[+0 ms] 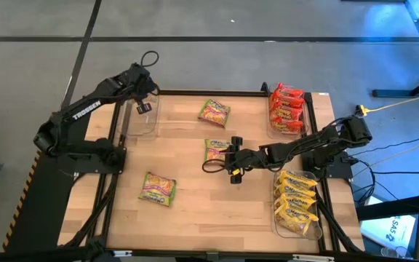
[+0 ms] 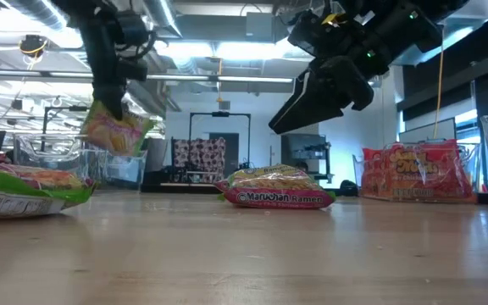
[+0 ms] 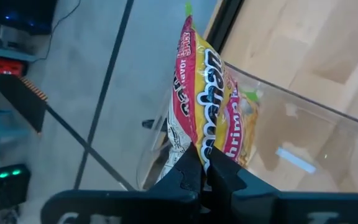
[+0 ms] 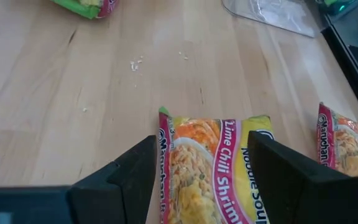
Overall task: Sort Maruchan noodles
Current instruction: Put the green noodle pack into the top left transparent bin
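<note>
A yellow-pink Maruchan packet (image 3: 205, 106) is gripped by the left gripper (image 3: 205, 177) over the clear bin (image 1: 138, 116) at the table's far-left corner. The right gripper (image 4: 201, 165) is held open above a mid-table Lime Chili Shrimp packet (image 4: 211, 163).

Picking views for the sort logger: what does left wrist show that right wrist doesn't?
Only left wrist: the left claw shut on a crinkly yellow-pink plastic noodle packet, held over the clear plastic bin at the table edge, with floor beyond.

Only right wrist: the right claw open, fingers either side of a flat yellow-pink Lime Chili Shrimp packet lying on the table, with two more such packets partly in frame.

Both: the light wooden tabletop.
</note>
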### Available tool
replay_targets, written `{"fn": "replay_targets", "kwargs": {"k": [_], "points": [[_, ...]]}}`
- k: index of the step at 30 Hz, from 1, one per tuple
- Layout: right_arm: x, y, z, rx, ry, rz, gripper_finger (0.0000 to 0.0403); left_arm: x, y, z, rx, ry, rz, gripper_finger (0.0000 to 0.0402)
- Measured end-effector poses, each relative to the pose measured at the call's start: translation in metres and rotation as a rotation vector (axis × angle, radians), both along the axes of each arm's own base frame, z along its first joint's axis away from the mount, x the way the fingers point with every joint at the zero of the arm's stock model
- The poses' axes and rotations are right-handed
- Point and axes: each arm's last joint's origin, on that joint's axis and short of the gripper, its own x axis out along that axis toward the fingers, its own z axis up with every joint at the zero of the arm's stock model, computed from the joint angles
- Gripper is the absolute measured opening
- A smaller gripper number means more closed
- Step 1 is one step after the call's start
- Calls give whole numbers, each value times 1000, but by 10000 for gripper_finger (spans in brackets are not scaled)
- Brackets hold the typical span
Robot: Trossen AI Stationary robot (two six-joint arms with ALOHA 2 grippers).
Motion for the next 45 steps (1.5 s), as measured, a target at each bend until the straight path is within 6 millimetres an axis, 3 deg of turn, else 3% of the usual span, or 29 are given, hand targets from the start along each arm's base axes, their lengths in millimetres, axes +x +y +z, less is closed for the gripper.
{"fn": "replay_targets", "kwargs": {"k": [15, 24, 29, 38, 45], "points": [[0, 0, 0, -12, 3, 9, 221, -18, 35, -51, -70, -74, 14, 0], [0, 0, 0, -11, -3, 9, 221, -22, 34, -69, -61, -93, 48, 1], [1, 0, 1, -5, -6, 17, 221, -22, 34, -75, -37, -107, 50, 30], [1, 2, 0, 19, -3, 53, 221, -22, 37, -72, 12, -127, 160, 116], [1, 2, 0, 19, -4, 53, 221, -16, 36, -50, 40, -239, 256, 137]]}}
